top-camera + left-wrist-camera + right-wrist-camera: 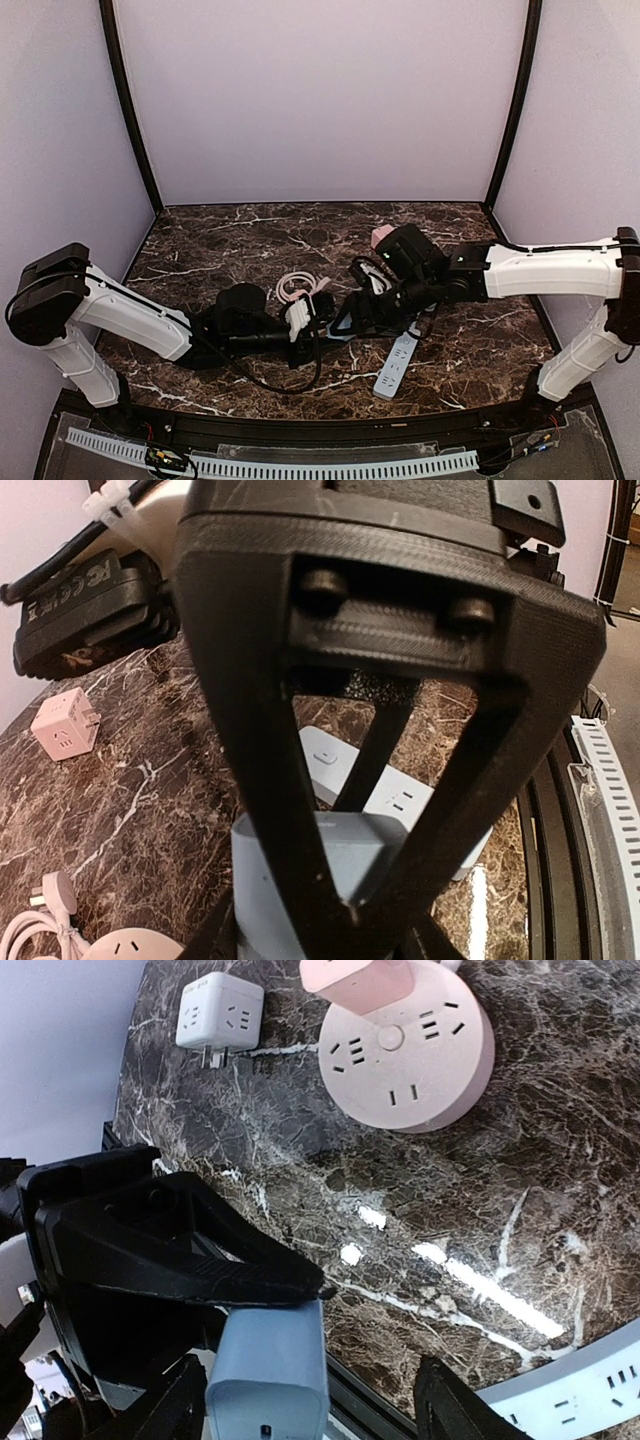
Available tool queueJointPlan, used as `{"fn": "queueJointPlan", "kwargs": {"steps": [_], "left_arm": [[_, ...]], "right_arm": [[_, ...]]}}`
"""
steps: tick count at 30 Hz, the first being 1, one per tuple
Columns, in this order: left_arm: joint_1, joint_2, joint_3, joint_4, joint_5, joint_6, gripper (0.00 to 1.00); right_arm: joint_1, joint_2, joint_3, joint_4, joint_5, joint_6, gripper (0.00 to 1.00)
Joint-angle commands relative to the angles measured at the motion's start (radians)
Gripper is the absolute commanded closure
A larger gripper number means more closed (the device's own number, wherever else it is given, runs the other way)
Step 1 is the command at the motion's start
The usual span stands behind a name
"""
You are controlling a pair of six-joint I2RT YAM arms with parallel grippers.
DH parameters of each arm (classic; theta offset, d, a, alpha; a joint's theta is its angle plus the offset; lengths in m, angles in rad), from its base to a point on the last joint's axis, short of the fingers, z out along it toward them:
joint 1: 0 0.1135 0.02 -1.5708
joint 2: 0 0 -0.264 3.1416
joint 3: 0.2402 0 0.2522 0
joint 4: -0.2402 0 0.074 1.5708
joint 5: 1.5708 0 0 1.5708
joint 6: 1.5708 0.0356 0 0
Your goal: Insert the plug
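Light-blue plug block (265,1370) pinched in the closed left gripper (350,910), mid-table near the power strip (400,800). Right gripper (315,1410) spread wide alongside. Probably light, rigid, slick plastic; best held by the flat sides.

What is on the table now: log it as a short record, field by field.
left hand: shut on the blue adapter
right hand: open, next to the blue adapter
blue adapter: held by the left hand, not in any socket
power strip: light blue, flat on the marble table, in front of the right arm
round socket: pink, lying flat, sockets up
cube adapter: pale, prongs showing, apart from the round socket
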Motion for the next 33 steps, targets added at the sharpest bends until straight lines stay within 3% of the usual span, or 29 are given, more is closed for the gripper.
{"fn": "queueJointPlan", "kwargs": {"steps": [1,4,8,10,12,13,14,17,20,27,30,33], "left_arm": [[0.004,0.002,0.007,0.022,0.019,-0.012,0.99],[0.004,0.000,0.009,0.017,0.013,-0.008,0.99],[0.004,0.006,0.007,0.016,-0.015,-0.003,0.98],[0.004,0.003,0.007,0.012,-0.026,-0.003,0.91],[0.004,-0.004,0.006,0.004,-0.039,-0.005,0.68],[0.004,-0.012,0.002,0.000,-0.045,-0.006,0.50],[0.004,-0.017,-0.001,-0.003,-0.066,-0.010,0.42],[0.005,-0.051,-0.024,-0.003,-0.118,-0.032,0.05],[0.005,-0.082,-0.029,-0.045,-0.226,-0.053,0.01],[0.015,-0.166,0.091,-0.424,-0.518,-0.181,0.03],[0.075,-0.155,0.203,-0.608,-0.479,-0.218,0.02],[0.161,-0.117,0.292,-0.794,-0.328,-0.237,0.01]], "right_arm": [[0.020,0.030,0.048,0.016,-0.014,0.025,0.35],[0.024,0.043,0.062,0.012,-0.008,0.035,0.53],[0.026,0.052,0.074,-0.003,0.009,0.042,0.84],[0.027,0.054,0.074,-0.006,0.011,0.042,0.94],[0.027,0.049,0.071,-0.010,0.019,0.037,1.00],[0.028,0.045,0.071,-0.014,0.033,0.036,1.00],[0.027,0.037,0.070,-0.020,0.052,0.031,1.00],[0.020,0.005,0.067,-0.068,0.143,0.008,1.00],[-0.001,-0.042,0.043,-0.117,0.259,-0.005,1.00],[-0.062,-0.167,-0.045,-0.151,0.411,-0.009,1.00],[-0.067,-0.201,-0.031,-0.174,0.484,-0.025,1.00],[-0.068,-0.232,-0.035,-0.173,0.535,-0.031,1.00]]}}
